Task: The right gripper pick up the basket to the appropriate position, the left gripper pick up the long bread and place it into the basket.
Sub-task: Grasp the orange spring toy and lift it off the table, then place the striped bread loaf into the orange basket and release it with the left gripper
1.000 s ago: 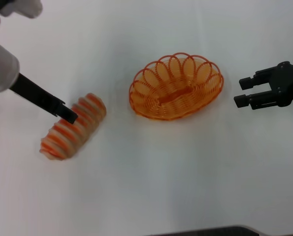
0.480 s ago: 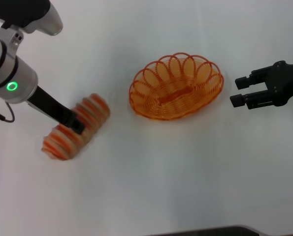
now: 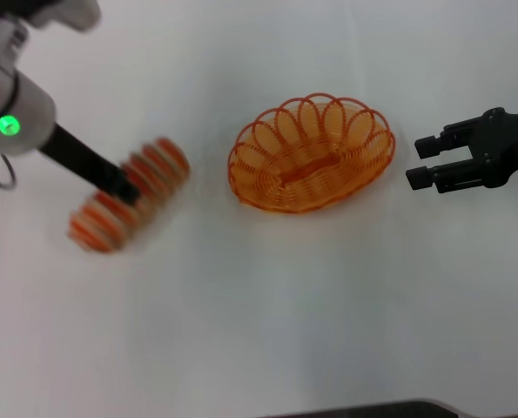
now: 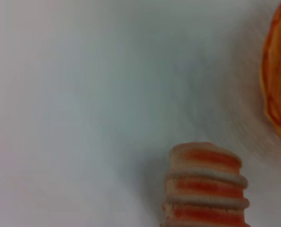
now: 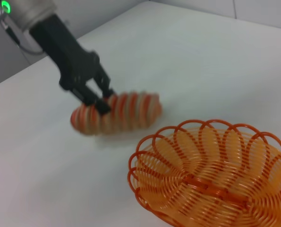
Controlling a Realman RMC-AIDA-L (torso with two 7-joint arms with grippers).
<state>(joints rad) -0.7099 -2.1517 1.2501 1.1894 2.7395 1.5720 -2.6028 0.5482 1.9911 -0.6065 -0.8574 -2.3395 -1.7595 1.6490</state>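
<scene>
Bread [image 3: 128, 196], long and striped in tan and orange, is gripped about its middle by my left gripper [image 3: 126, 190], whose two black fingers are closed on either side of the loaf; the right wrist view shows the same hold [image 5: 98, 101] on the loaf [image 5: 116, 113]. Whether the loaf is clear of the white table [image 3: 267, 313] or touching it cannot be told. The basket [image 3: 312, 154], an oval orange wire one with a looped rim, stands upright on the table and serves as landmark: the bread lies to its left, apart from it, with bare table between. From the left wrist, one rounded end of the bread [image 4: 206, 187] fills the near field, and a part of the basket's rim [image 4: 277, 75] shows at the edge. My right gripper [image 3: 422, 162] is on the basket's right side, near its rim but not touching it, fingers spread apart with nothing between them. From the right wrist, the basket [image 5: 211, 175] sits nearer than the bread, with nothing inside.
</scene>
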